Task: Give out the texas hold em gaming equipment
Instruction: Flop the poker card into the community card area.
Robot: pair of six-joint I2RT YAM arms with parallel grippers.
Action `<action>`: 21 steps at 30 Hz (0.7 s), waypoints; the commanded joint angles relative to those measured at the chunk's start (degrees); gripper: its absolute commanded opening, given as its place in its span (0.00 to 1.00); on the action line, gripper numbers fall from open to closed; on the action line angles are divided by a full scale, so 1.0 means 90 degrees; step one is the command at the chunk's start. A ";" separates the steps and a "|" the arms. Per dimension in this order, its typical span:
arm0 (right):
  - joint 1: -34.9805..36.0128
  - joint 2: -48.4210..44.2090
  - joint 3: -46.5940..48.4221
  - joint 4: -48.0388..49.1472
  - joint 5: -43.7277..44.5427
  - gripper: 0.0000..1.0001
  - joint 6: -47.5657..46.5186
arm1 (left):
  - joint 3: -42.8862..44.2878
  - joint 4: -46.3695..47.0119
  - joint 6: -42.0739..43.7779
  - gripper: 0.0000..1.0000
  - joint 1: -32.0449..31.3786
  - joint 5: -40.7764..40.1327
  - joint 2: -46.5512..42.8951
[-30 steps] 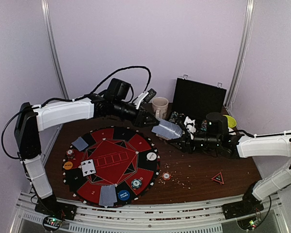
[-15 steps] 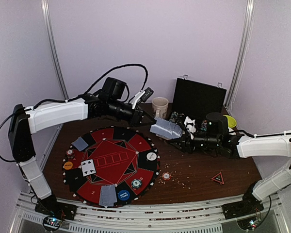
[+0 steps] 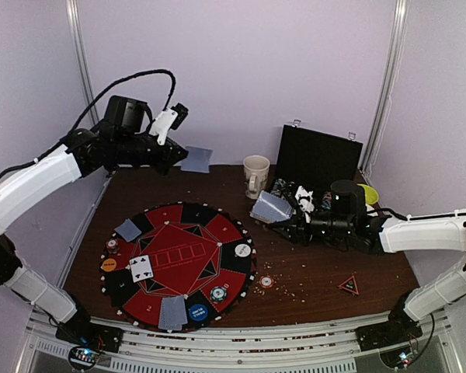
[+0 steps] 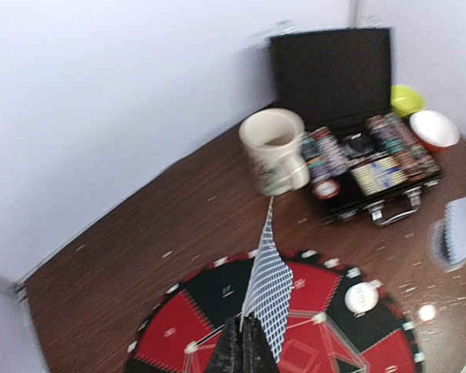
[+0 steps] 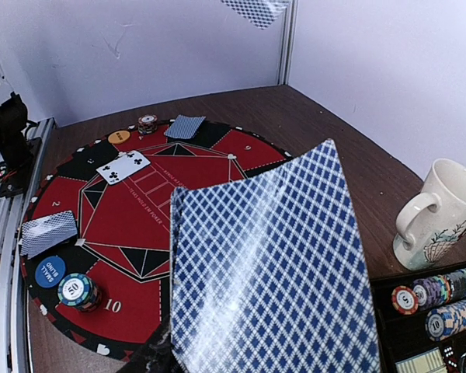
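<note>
My left gripper (image 3: 177, 160) is raised high over the table's back left. It is shut on one blue-backed card (image 3: 196, 159), seen at a slant in the left wrist view (image 4: 268, 287) between the shut fingers (image 4: 246, 346). My right gripper (image 3: 291, 221) is shut on the deck of blue-backed cards (image 3: 270, 207), tilted up beside the round red and black mat (image 3: 179, 260). The deck fills the right wrist view (image 5: 272, 264). On the mat lie two face-down cards (image 3: 128, 230) (image 3: 172, 312), a face-up card (image 3: 140, 268), orange (image 3: 109, 265), white (image 3: 242, 250) and blue (image 3: 197, 313) buttons and chips (image 3: 218, 294).
An open black chip case (image 3: 318, 159) stands at the back right, with a cream mug (image 3: 255, 172) to its left and a yellow-green bowl (image 3: 368, 194) to its right. A loose chip (image 3: 266, 281) and a red triangle (image 3: 348, 286) lie on the wood.
My left gripper has pulled away from the deck, up and to the left, with one card in it. The right gripper and deck have stayed in place.
</note>
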 commanded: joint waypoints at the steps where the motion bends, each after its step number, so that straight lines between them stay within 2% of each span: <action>1: -0.0036 -0.0072 0.0006 0.0305 -0.0079 0.47 0.0085 | -0.0438 -0.2209 0.0501 0.00 -0.0094 -0.4006 0.0247; 5: -0.0035 -0.0057 0.0048 0.0284 -0.0109 0.47 0.0081 | -0.1027 -0.2916 0.0106 0.00 -0.0379 -0.5048 0.0684; 13: -0.0042 -0.0073 0.0102 0.0185 -0.0110 0.47 0.0035 | -0.2186 -0.2128 0.0344 0.00 -0.0958 -0.5671 0.1501; 17: -0.0042 -0.0085 0.0111 0.0157 -0.0097 0.47 0.0026 | -0.2354 -0.1779 0.0427 0.00 -0.1341 -0.5314 0.1873; 21: -0.0042 -0.0085 0.0107 0.0140 -0.0090 0.47 0.0018 | -0.2541 -0.1342 0.0579 0.00 -0.1713 -0.4468 0.1916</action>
